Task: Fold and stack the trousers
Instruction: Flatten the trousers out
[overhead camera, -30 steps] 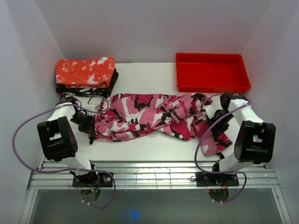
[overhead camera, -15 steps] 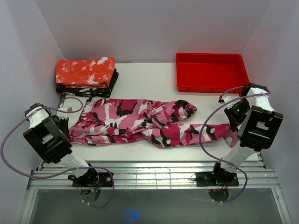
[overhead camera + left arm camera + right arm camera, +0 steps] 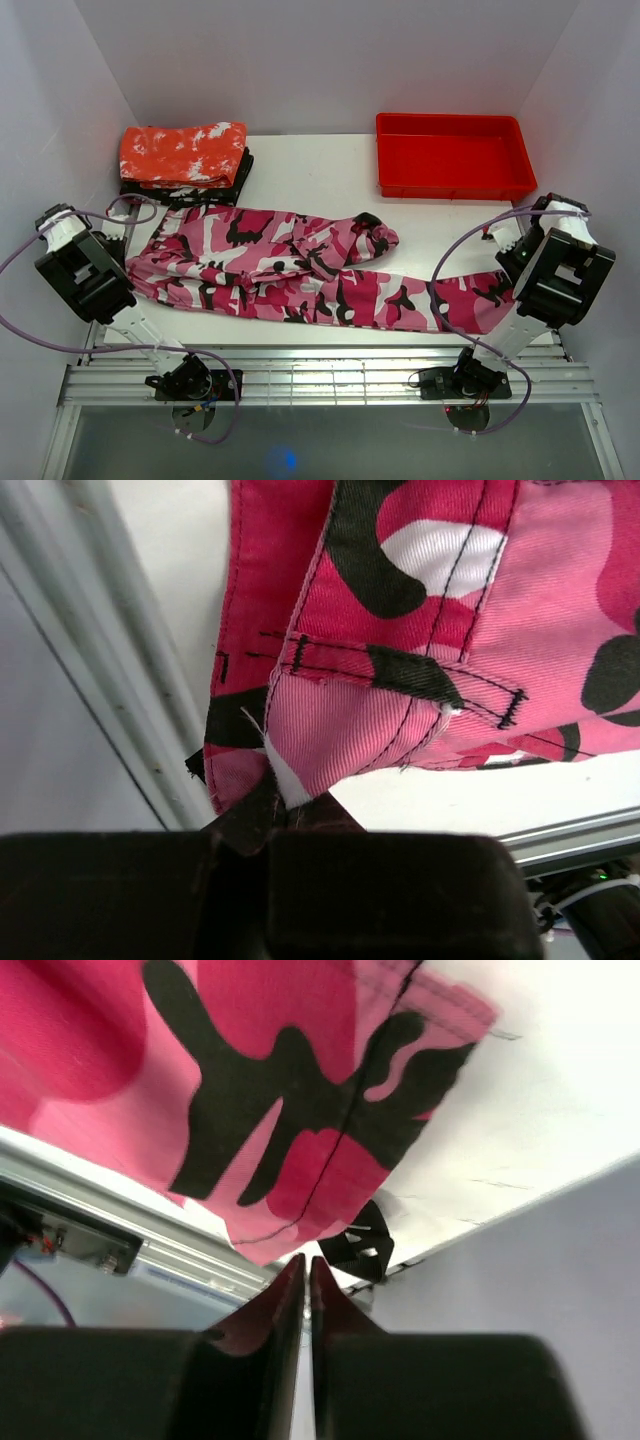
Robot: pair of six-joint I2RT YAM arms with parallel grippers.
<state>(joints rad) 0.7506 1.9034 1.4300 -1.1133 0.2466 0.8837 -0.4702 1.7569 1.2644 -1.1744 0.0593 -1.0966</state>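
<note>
The pink camouflage trousers lie stretched across the white table from left to right. One leg runs along the front edge to the right and the other is bunched near the middle. My left gripper is at the far left, shut on the waistband corner. In the left wrist view the cloth runs down between the fingers of the left gripper. My right gripper is at the far right by the leg's hem. In the right wrist view the right gripper has its fingers pressed together, with the hem corner at their tips.
A red tray stands at the back right. A folded red cloth with white speckles lies on dark folded cloth at the back left. A metal rail borders the near edge. Side walls stand close to both arms.
Both arms have swung outward, left to the left and right to the right. The trousers went from a bunched heap to a long stretched shape, with one leg drawn right and forward.
</note>
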